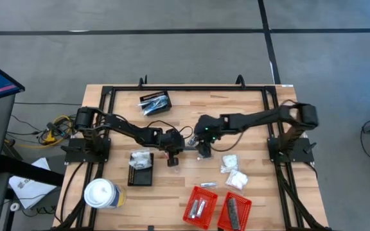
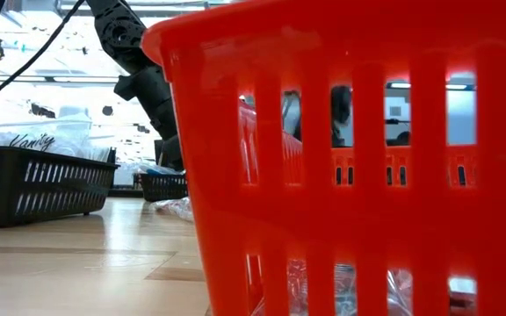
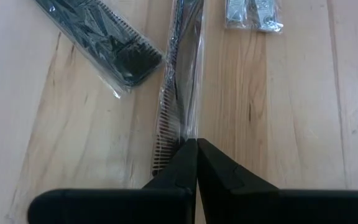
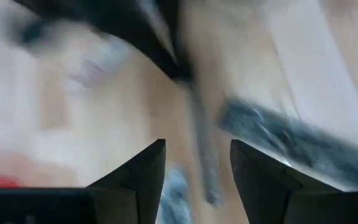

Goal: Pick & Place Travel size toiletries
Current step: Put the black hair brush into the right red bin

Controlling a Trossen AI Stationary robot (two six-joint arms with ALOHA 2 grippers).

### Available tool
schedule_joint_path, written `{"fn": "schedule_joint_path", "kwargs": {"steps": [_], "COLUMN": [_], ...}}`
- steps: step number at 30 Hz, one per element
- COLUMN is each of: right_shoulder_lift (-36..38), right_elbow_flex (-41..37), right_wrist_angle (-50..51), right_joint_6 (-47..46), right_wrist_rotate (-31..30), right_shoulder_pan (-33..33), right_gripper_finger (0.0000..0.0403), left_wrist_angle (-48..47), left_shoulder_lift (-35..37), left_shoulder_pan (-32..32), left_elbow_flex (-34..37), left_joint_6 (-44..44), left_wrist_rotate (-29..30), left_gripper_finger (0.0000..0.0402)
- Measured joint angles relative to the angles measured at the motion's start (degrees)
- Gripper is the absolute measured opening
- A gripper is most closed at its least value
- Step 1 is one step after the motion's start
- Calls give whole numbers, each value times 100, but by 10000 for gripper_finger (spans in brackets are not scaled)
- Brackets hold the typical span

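- The left gripper (image 3: pixel 196 144) is pinched on a wrapped comb (image 3: pixel 180 81) at mid-table.
- The right gripper (image 4: pixel 197 163), fingers parted and empty, hovers just beside it, blurred.
- Nearby: white packets (image 1: pixel 234 172), red baskets (image 1: pixel 201 206), black basket (image 1: pixel 155 102), white cup (image 1: pixel 101 193).
- The low view is mostly blocked by a red basket.

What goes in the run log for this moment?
left gripper: shut on wrapped comb | right gripper: open, beside it mid-table | red baskets: near edge

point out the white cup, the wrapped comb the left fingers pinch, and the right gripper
white cup (image 1: pixel 101 193): high view, centre of its lid.
wrapped comb (image 3: pixel 178 93): left wrist view, its middle, just beyond the fingers.
right gripper (image 4: pixel 197 165): right wrist view, midway between its parted fingertips.
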State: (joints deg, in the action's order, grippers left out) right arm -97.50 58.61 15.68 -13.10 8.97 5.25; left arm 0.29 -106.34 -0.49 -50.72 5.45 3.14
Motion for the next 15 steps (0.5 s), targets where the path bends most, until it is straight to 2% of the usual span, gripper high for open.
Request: {"fn": "schedule_joint_path", "kwargs": {"steps": [3, 8, 15], "right_shoulder_lift": [-493, -908, -1067], "right_elbow_flex": [297, 601, 593], "right_wrist_angle": [261, 440, 298], "right_joint_6": [-2, -40, 256], "right_wrist_rotate": [-6, 69, 906], "right_shoulder_pan": [238, 519, 368], "right_gripper_finger": [182, 197, 217], "left_wrist_angle": [-18, -45, -53], "left_shoulder_lift": [0, -4, -7], "left_shoulder_pan": [-8, -17, -20], "left_elbow_flex": [-10, -15, -15], "left_joint_6": [0, -21, -26], "left_wrist_rotate": [5, 35, 33], "left_gripper_finger": [1, 1, 1]}}
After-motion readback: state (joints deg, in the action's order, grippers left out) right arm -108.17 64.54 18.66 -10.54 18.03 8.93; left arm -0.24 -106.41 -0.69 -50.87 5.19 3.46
